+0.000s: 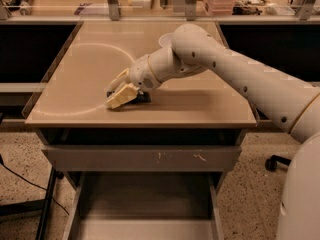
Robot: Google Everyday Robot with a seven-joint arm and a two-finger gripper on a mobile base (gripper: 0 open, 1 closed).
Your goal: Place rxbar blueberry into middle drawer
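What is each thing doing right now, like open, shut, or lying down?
gripper: low on the table, at the bar.
bar: lying flat on the table, partly hidden by the gripper.
middle drawer: pulled open.
top drawer: shut.

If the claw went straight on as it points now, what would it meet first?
Likely the tabletop: the claw sits low near its front edge, angled down-left. The rxbar blueberry lies just beside its tip; depth is unclear.
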